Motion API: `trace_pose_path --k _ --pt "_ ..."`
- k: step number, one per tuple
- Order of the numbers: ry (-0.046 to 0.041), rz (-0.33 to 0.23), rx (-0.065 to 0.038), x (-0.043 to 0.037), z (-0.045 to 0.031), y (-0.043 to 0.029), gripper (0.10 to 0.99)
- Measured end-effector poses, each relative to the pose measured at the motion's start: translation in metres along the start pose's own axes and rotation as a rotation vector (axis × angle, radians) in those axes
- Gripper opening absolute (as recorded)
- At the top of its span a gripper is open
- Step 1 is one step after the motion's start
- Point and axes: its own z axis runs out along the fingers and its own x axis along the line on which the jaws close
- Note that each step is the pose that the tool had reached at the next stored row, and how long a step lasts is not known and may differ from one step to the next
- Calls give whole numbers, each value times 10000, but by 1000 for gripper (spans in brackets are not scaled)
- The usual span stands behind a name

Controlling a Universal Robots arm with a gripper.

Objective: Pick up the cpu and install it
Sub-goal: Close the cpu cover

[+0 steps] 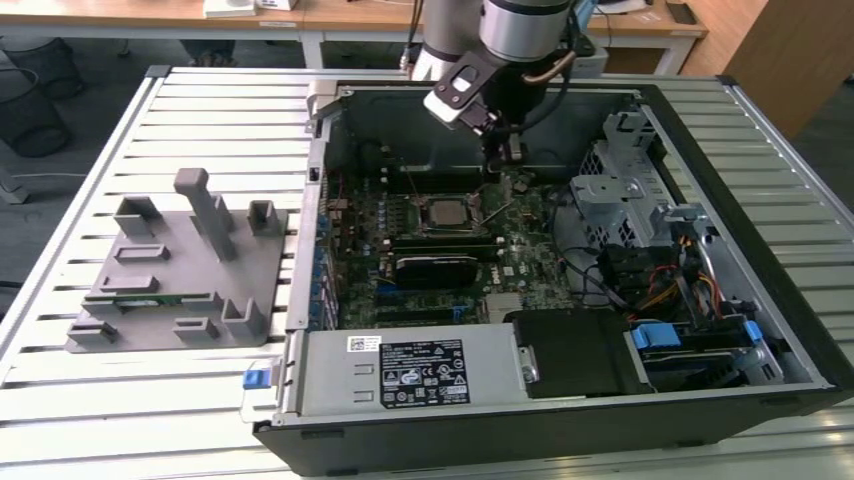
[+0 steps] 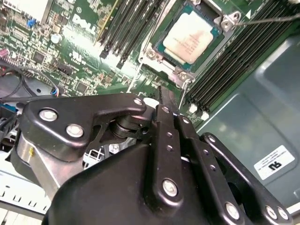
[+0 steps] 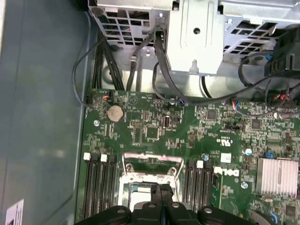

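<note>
Entry: the black two-fingered end effector (image 1: 509, 155) hangs inside the open black computer case (image 1: 534, 445), low over the green motherboard (image 1: 527, 240); in both wrist views I read its fingers (image 3: 157, 191) as pressed together with no gap between the tips and nothing held between them; the end effector (image 2: 168, 93) is free of the board as far as I can see. The small flat square cpu with the pale silvery metal top (image 2: 190, 40) lies flat inside the square metal socket frame (image 2: 150, 52) on the motherboard, level with the frame and not tilted; in the exterior view the cpu (image 1: 445, 213) sits near the middle of the board, close to the fingertips but apart from them. Long black memory slots (image 2: 234, 51) run alongside the frame; a round silver coin cell (image 3: 114, 112) sits further off on the board. The case rests on a pale slatted metal bench (image 1: 214, 130); toward the exterior view's left, close beside the case, stands a grey plastic fixture with upright posts (image 1: 180, 270), and a long thin green memory stick (image 1: 140, 297) lies in it.
</note>
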Motion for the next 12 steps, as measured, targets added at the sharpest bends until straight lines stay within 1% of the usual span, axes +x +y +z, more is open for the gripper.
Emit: trace_pose_path --k 7,12 --pt "-70 -5 13 30 23 102 106" --pt "-87 -9 31 43 33 187 106"
